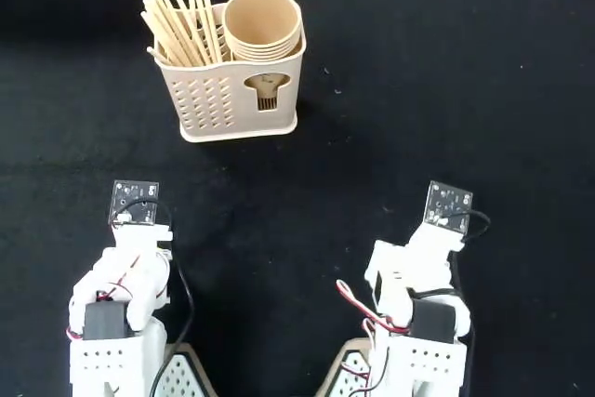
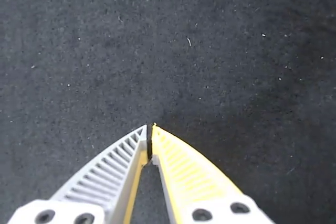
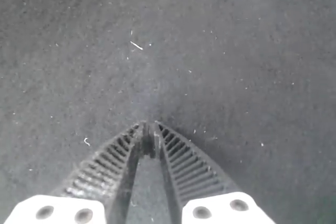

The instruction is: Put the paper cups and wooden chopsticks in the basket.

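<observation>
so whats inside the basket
A bundle of chopsticks on one side and a stack of cups on the other. The basket walls mostly hide their lower ends.

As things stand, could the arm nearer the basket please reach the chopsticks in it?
Probably yes: nothing stands on the cloth between that arm and the basket, and the chopsticks stick up above its rim.
</observation>
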